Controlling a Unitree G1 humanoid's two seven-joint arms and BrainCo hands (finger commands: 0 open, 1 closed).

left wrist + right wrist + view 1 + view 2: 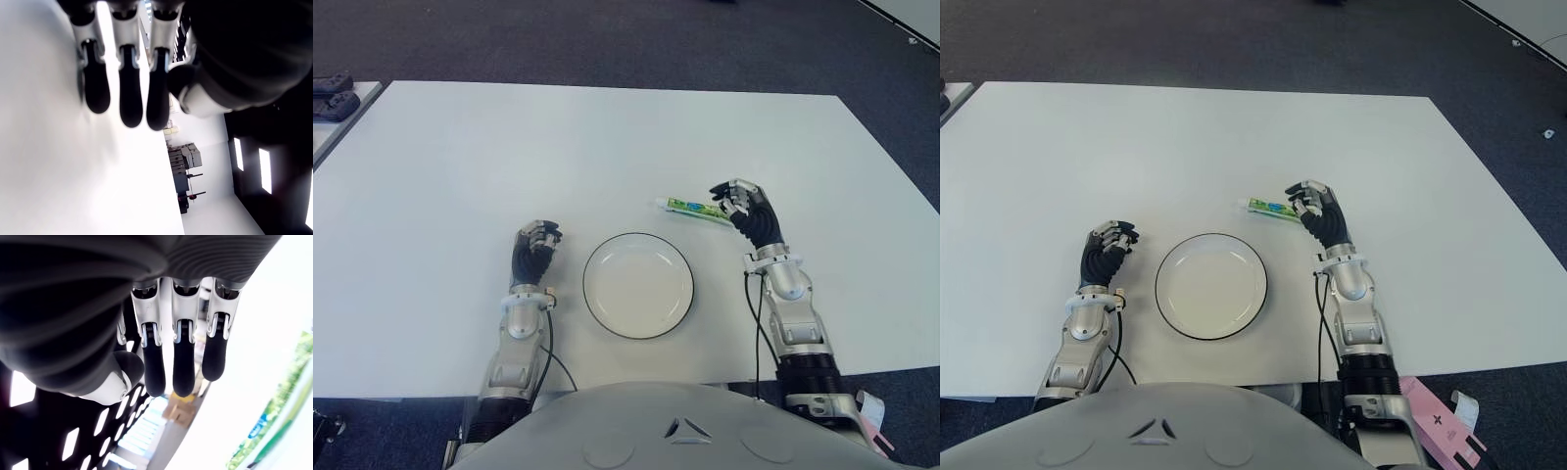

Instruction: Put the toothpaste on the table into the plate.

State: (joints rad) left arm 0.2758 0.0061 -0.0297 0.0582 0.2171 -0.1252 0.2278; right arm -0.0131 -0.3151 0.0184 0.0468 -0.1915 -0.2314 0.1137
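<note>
Green toothpaste tube (694, 208) lying flat on white bench (460, 166), far-right of empty plate (638, 285), outside it. Right hand (748, 211) hovering at tube's right end, fingers (183, 363) loosely extended, gripping nothing. Left hand (534, 249) showing left of plate, fingers relaxed, empty.

The right hand (741, 204) covers the near end of the toothpaste (690, 207), but is well above it, not touching it. In the right wrist view only a blurry green edge of the tube shows, cut off at 4 o'clock. A dark thing (333, 96) at 10 o'clock beside the bench (450, 166) is cut off and too small to name.
</note>
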